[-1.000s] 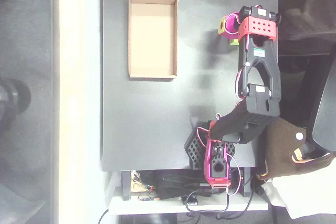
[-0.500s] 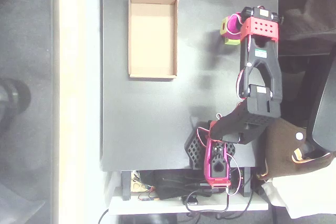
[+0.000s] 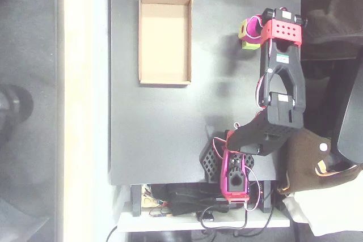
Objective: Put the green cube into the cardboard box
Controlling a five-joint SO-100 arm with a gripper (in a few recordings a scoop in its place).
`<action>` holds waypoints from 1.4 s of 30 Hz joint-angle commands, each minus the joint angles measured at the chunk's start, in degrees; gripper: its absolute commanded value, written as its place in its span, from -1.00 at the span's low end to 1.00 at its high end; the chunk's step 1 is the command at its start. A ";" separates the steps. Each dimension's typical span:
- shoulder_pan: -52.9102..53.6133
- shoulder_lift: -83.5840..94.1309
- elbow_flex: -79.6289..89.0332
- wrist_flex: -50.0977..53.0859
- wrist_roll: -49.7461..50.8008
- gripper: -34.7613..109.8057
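Over the surface's right side: pincer at green cube, grip state impossible to tell.
Risks nudging or dropping it well short of cardboard box.

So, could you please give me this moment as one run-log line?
stage: at cube | gripper: over green cube, grip unclear | cardboard box: empty, left of cube in overhead view
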State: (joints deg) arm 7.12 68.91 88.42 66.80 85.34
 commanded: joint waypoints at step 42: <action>-39.29 35.07 -0.09 0.26 0.53 -0.32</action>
State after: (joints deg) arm -29.09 104.94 88.77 67.41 85.34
